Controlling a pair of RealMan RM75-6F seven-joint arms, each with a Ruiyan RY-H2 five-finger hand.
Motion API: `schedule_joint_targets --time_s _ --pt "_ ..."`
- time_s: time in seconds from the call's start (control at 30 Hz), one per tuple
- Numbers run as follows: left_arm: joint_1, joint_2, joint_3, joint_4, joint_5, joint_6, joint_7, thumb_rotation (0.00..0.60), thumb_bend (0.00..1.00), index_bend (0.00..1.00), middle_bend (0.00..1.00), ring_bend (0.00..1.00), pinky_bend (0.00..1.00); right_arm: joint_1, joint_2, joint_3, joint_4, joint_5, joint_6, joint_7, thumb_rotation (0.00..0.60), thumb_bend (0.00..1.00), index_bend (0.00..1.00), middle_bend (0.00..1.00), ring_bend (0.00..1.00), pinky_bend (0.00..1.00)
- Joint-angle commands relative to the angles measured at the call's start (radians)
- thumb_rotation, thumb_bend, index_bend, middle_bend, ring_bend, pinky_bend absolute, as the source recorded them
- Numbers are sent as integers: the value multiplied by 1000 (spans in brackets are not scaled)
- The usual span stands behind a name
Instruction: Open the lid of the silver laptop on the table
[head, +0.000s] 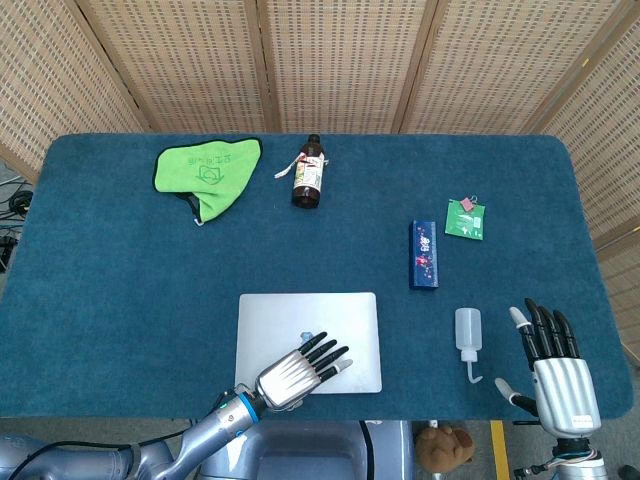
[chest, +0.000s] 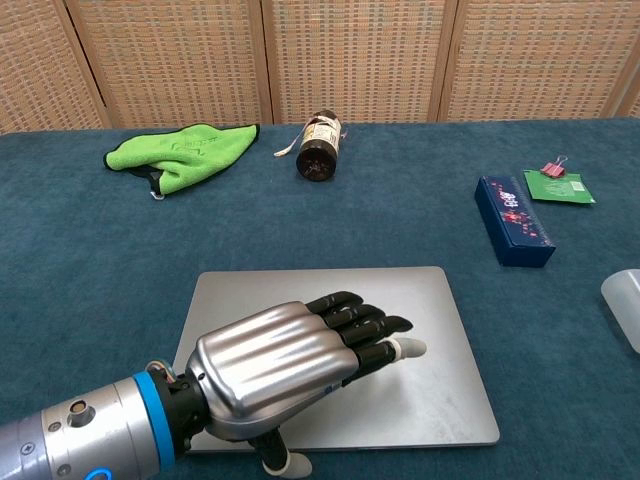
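Note:
The silver laptop (head: 300, 325) (chest: 330, 300) lies flat on the blue table with its lid down, near the front edge. My left hand (head: 298, 369) (chest: 290, 365) reaches over the laptop's front part, palm down, fingers stretched forward over the lid and holding nothing; its thumb hangs below the front edge in the chest view. My right hand (head: 552, 370) hovers at the front right, fingers spread and straight, empty, well away from the laptop.
A white squeeze bottle (head: 467, 337) (chest: 625, 305) lies between laptop and right hand. A blue box (head: 423, 254) (chest: 513, 220), a green packet with a clip (head: 466, 218), a brown bottle (head: 307, 172) and a green cloth (head: 207, 174) lie farther back.

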Motion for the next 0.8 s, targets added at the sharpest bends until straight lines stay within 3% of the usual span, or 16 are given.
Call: schedule_joint_targets --time_s 0.03,0.53,0.8 --pt "-5 -3 -2 -1 -14 4 6 600 107 0 0 0 0 0 1 0 0 1 0 1 600 39 0 0 0 0" --pt "-17 -22 -14 -2 -126 11 83 600 332 0 0 0 0 0 10 4 -1 12 4 26 600 39 0 0 0 0" --pt "-25 -20 -9 5 -126 31 88 600 473 0 0 0 0 1 10 2 -2 10 4 26 600 40 0 0 0 0"
